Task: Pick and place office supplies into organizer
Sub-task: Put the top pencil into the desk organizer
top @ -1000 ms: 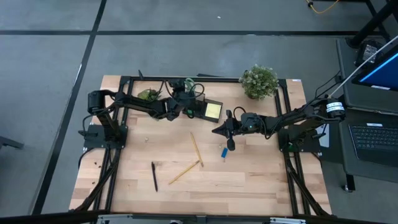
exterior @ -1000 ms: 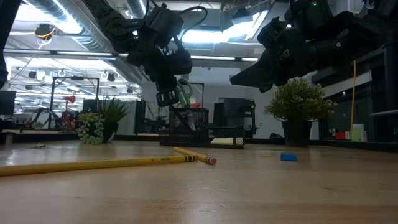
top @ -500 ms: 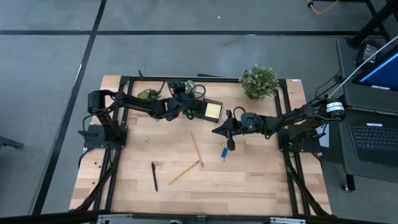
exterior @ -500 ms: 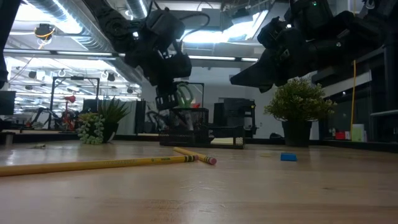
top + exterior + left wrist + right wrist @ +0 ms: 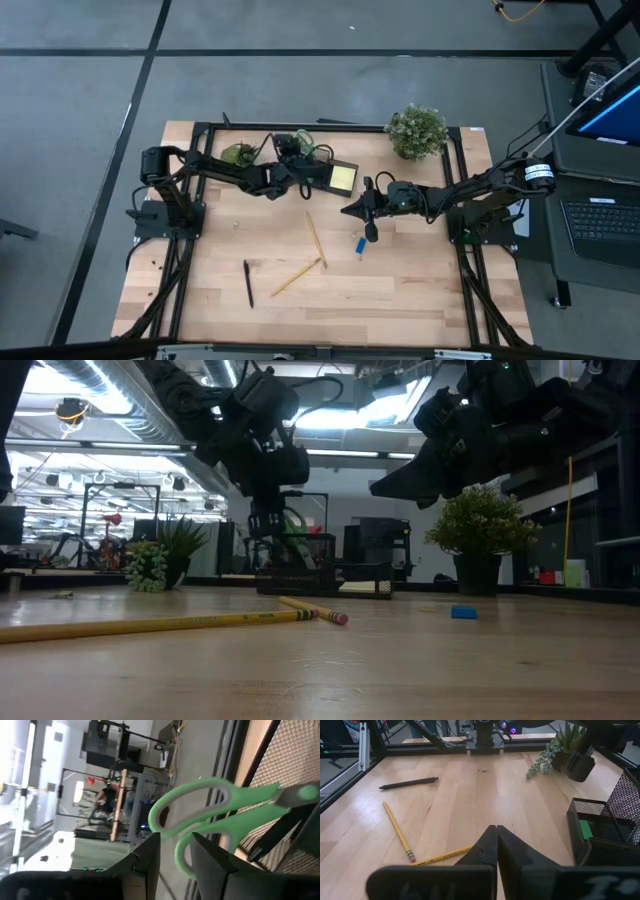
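Scissors in the organizer's cup, my left gripper parted beside them.

On my table [image 5: 400, 290], the black mesh organizer [image 5: 330, 176] sits near the back edge; my left gripper [image 5: 292, 172] hangs over its pen cup, fingers [image 5: 145, 865] apart with the green-handled scissors [image 5: 215, 817] standing in the cup between them. My right gripper [image 5: 496, 842] hovers mid-table, fingers pressed together, empty. Two pencils [image 5: 316, 240], a black pen [image 5: 248, 283] and a blue piece [image 5: 358, 245] lie loose.
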Robot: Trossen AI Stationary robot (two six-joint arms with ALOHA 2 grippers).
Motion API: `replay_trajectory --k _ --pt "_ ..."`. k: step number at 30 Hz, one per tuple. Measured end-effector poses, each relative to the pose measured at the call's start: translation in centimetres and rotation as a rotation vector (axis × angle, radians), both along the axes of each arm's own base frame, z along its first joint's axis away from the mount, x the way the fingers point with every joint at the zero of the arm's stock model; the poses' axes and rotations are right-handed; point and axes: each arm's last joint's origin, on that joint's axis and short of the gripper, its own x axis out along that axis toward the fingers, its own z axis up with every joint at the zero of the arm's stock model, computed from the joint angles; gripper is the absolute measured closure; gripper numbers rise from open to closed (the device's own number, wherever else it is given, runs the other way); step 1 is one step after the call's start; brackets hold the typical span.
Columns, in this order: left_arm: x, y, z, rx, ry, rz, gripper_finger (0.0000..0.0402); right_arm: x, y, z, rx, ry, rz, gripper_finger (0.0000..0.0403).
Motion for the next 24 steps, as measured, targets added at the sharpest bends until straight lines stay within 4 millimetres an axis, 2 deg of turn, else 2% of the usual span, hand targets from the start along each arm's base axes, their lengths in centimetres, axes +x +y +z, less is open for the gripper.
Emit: replay_trajectory --k 4,7,12,17,21,24 --pt "-0.1 -0.6 0.4 0.056 0.06 0.036 0.0298 0.0 0.0 0.0 0.0 0.0 0.0 0.0395" --pt "-0.1 -1.5 1.2 0.058 0.029 0.01 0.0302 0.0 0.0 0.0 0.0 0.0 0.0 0.0395" --pt "-0.1 -3.6 3.2 0.017 -0.063 -0.134 0.0324 0.0 0.0 0.0 0.001 -0.001 0.003 0.0395" --pt "-1.2 -5.4 5.9 0.013 -0.126 -0.205 0.0361 0.0 0.0 0.0 0.003 -0.001 0.003 0.0395" --pt "-2.6 -6.7 7.2 -0.108 -0.139 -0.373 0.0394 0.0 0.1 0.0 0.048 0.001 -0.007 0.0395" --pt "-3.7 -7.6 7.7 -0.276 -0.142 -0.554 0.0398 0.0 0.5 0.0 0.051 0.001 0.008 0.0395"
